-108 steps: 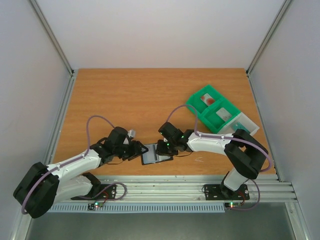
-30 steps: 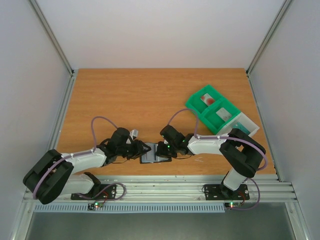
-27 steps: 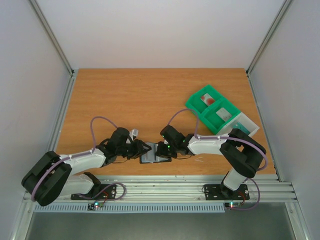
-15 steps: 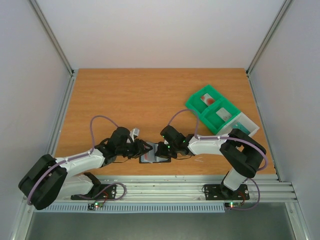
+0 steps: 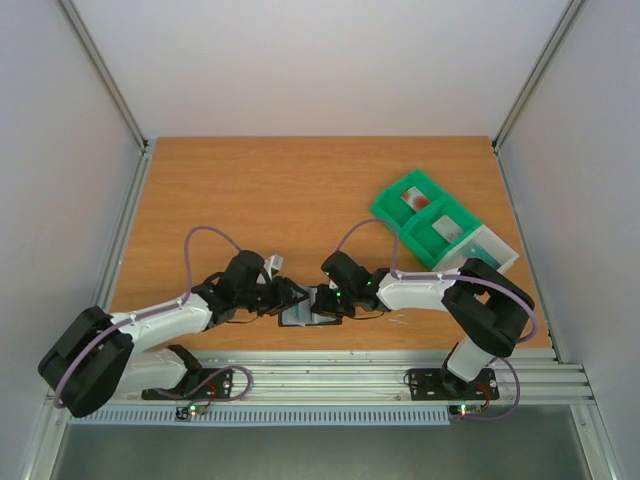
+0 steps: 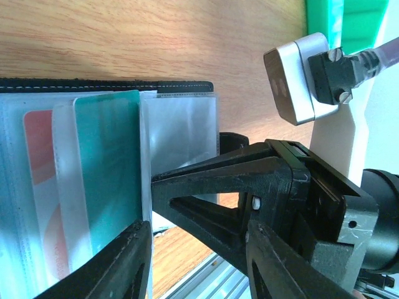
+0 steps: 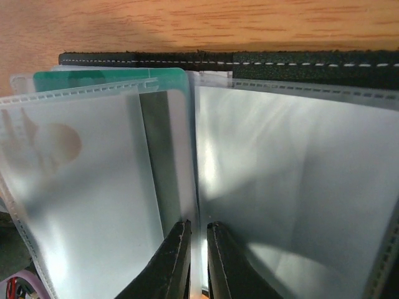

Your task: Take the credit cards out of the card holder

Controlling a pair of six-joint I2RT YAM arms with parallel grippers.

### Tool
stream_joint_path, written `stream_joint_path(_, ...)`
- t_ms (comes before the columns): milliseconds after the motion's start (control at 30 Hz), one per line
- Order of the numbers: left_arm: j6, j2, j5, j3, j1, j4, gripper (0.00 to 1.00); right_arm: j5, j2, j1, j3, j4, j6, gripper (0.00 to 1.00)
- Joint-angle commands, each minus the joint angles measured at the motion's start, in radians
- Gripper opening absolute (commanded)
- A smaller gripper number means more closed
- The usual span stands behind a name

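The card holder (image 5: 303,313) lies open near the table's front edge, black outside with clear sleeves (image 6: 181,134). A teal-green credit card (image 6: 106,180) and a pale card with a red mark (image 6: 38,149) sit in its sleeves. Both also show in the right wrist view, the teal card's edge (image 7: 93,80) and the pale card (image 7: 56,146) behind frosted plastic. My left gripper (image 6: 198,261) is open at the holder's left side, one finger (image 6: 121,265) lying against the teal card's sleeve. My right gripper (image 7: 198,261) is shut on a clear sleeve at the holder's fold (image 7: 198,187).
A green compartmented tray (image 5: 395,218) stands at the back right and holds a pale card with a red mark (image 5: 415,199) and another card (image 5: 455,230). The tray's corner shows in the left wrist view (image 6: 349,25). The table's metal front rail (image 5: 330,375) lies just below the holder.
My left gripper has moved right, from beside the holder onto its left edge. The holder and my right gripper have shifted slightly left. The right jaws have shut.
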Motion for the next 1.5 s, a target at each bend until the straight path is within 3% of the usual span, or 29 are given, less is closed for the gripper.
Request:
stream_joint_path(0, 0.011, 0.021, 0.019, 0.036, -0.009, 0.009, 0.43, 0.022, -0.027, 0.008, -0.002, -0.036, 0.002, 0.12)
stream_joint_path(467, -0.036, 0.08, 0.048, 0.043, -0.016, 0.119, 0.43, 0.071, -0.098, 0.007, -0.016, -0.065, -0.009, 0.16)
stream_joint_path(1000, -0.06, 0.2, 0.048, 0.11, -0.076, 0.227, 0.41, 0.295, -0.349, 0.006, -0.024, -0.337, -0.082, 0.16)
stream_joint_path(1267, -0.013, 0.117, -0.067, 0.07, -0.076, 0.102, 0.42, 0.298, -0.33, 0.006, 0.016, -0.358, -0.111, 0.16)
stream_joint_path(1467, -0.009, 0.156, -0.095, 0.065, -0.075, 0.101, 0.4, 0.273, -0.287, 0.006, 0.027, -0.323, -0.11, 0.16)
